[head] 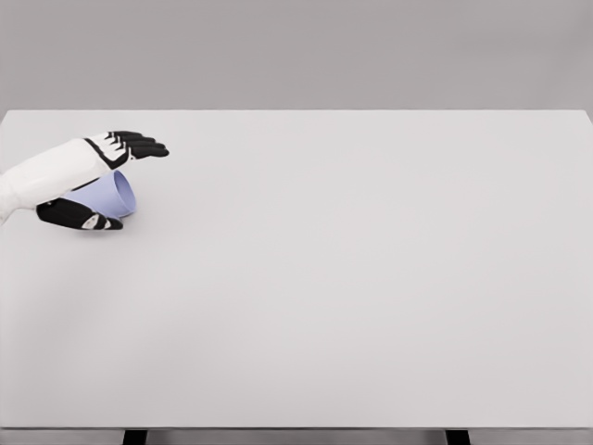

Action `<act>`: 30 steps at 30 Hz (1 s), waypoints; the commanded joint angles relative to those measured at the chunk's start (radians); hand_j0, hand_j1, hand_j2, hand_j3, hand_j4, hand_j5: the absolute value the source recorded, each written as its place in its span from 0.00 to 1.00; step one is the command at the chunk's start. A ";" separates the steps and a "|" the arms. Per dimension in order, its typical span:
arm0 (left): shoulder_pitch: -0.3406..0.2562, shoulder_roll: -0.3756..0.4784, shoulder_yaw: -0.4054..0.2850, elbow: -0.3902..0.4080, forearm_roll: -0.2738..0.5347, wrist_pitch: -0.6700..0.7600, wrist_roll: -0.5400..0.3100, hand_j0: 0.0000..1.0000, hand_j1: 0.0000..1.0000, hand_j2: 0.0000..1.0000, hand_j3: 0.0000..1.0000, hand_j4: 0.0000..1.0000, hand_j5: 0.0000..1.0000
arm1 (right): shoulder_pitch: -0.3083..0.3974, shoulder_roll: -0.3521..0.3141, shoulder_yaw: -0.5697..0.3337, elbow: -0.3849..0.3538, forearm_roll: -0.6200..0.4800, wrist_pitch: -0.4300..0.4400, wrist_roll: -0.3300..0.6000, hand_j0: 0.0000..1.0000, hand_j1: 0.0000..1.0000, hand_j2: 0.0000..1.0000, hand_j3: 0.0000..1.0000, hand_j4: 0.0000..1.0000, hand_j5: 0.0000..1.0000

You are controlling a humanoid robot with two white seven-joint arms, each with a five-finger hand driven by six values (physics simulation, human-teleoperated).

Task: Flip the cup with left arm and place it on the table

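Note:
A pale lavender cup (115, 195) lies on its side near the left edge of the white table (352, 278), its mouth facing right and slightly away from me. My left hand (139, 185) reaches in from the left and brackets the cup. Its black fingers (139, 146) stretch out straight above the cup, and the thumb (88, 219) lies below it on the near side. The fingers are not curled round the cup, and only the cup's base end is hidden behind the hand. The right arm does not show.
The table's far edge (296, 111) runs across the top before a plain grey wall. Its near edge (296, 428) runs along the bottom, with dark legs just below it.

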 commanded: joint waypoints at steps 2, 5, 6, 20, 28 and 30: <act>0.000 -0.006 -0.003 0.001 0.007 0.001 0.000 1.00 1.00 1.00 1.00 1.00 1.00 | -0.002 0.000 0.001 0.001 0.000 0.000 0.001 1.00 1.00 1.00 1.00 1.00 1.00; -0.002 0.003 -0.001 0.026 0.001 -0.004 -0.002 1.00 1.00 1.00 1.00 1.00 1.00 | 0.000 0.000 0.001 0.001 0.000 0.000 0.000 1.00 1.00 1.00 1.00 1.00 1.00; -0.006 0.003 0.005 0.050 0.001 -0.004 -0.002 1.00 1.00 1.00 1.00 1.00 1.00 | -0.002 0.000 0.004 0.001 0.000 0.000 0.001 1.00 1.00 1.00 1.00 1.00 1.00; -0.178 0.302 -0.187 0.087 0.151 0.244 -0.005 1.00 1.00 1.00 1.00 1.00 1.00 | -0.002 0.000 0.002 0.001 0.000 0.000 0.001 1.00 1.00 1.00 1.00 1.00 1.00; -0.190 0.210 -0.276 0.072 0.183 0.412 -0.042 1.00 1.00 1.00 1.00 1.00 1.00 | 0.000 0.000 0.002 0.001 0.000 0.000 0.001 1.00 1.00 1.00 1.00 1.00 1.00; -0.219 0.164 -0.294 0.067 0.211 0.609 -0.034 1.00 1.00 1.00 1.00 1.00 1.00 | -0.002 0.000 0.002 0.001 0.000 0.000 0.001 1.00 1.00 1.00 1.00 1.00 1.00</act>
